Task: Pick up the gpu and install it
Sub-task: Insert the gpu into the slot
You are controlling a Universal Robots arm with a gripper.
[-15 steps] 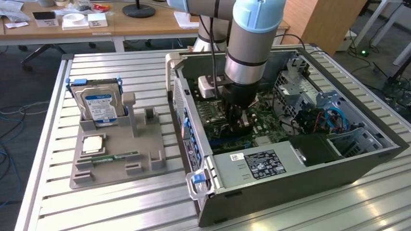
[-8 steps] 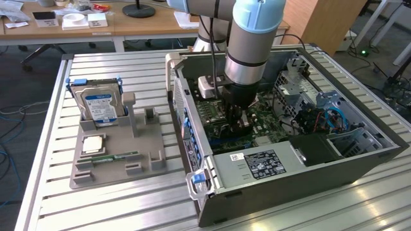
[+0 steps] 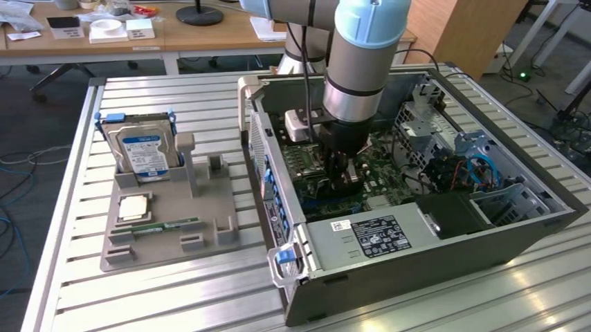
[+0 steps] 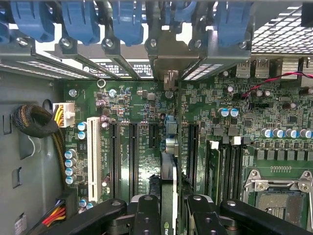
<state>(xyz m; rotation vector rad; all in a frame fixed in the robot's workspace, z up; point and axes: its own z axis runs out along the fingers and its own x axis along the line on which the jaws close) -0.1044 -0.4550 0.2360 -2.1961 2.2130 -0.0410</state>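
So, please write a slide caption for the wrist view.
Gripper holding the gpu edge-on above the motherboard slots.

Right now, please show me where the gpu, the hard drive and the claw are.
gpu (image 4: pixel 167 196): wrist view, on the card's upper edge between the fingers.
hard drive (image 3: pixel 143 152): exterior view, on its blue label.
claw (image 4: pixel 167 215): wrist view, midway between its fingertips, closed on the gpu.
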